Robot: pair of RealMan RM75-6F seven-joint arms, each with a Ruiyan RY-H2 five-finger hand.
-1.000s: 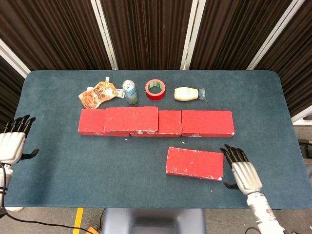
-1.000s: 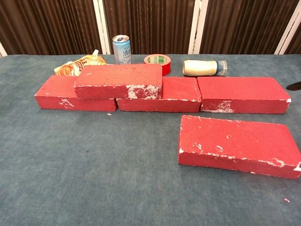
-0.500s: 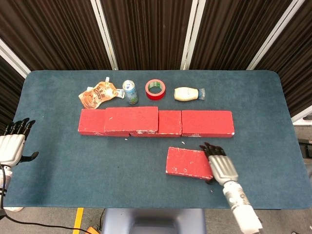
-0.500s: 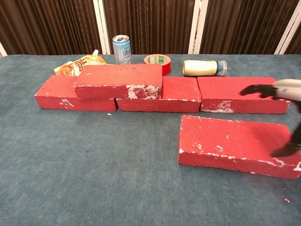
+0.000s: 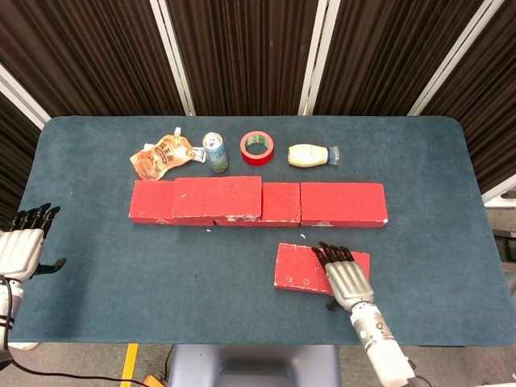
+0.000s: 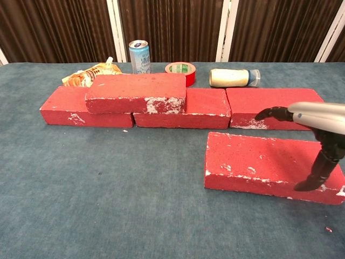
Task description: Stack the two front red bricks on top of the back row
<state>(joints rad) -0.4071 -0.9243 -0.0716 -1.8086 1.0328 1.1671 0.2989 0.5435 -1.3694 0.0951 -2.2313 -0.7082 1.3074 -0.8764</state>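
Over right end of front brick (image 5: 310,269): right hand (image 5: 345,276) spread flat above top face, thumb hooked down at near edge, nothing gripped yet; likely positioning for lift. Beyond fingertips: back row (image 5: 342,203), three bricks, right part bare, probable drop spot. Further left on row: stacked brick (image 5: 216,198) already up. Far left, over table edge: left hand (image 5: 19,248), fingers apart, empty.
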